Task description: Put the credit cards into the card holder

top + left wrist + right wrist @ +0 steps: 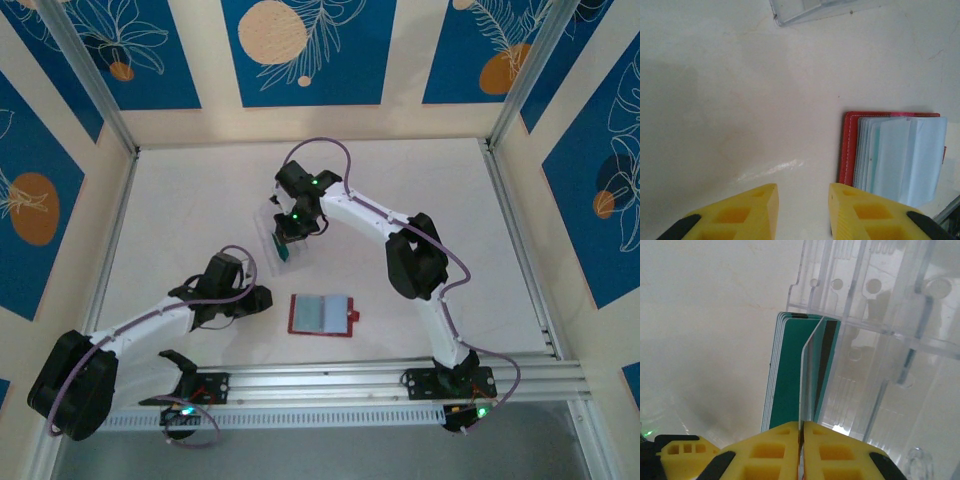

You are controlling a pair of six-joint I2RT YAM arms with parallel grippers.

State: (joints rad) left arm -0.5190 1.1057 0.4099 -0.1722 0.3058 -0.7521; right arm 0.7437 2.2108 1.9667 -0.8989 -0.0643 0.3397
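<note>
The right end effector [801, 427] is pinched shut on the edge of one teal card [810, 370]. The card is tipped up on edge off the stack of credit cards [787, 385], which lies against the clear case [875, 330].

The hold looks shallow, with only a sliver of card between the tips. The card is thin and slick, so it could twist or slide out on the lift. A second card might cling to it, come up too, and drop on the tabletop [200, 200].

In the right wrist view the case sits at the stack's 3 o'clock, and a careless pull could drag it.

In the top view the card holder [322, 314] lies open and well apart from the stack, at about 5 o'clock from it. Its pale sleeves [905, 160] are fanned and look floppy. Nothing pins the holder down. The left end effector [801, 194] hangs at its 9 o'clock with fingers apart and empty. A card pushed at a sleeve mouth may therefore shove the holder along instead of going in.
</note>
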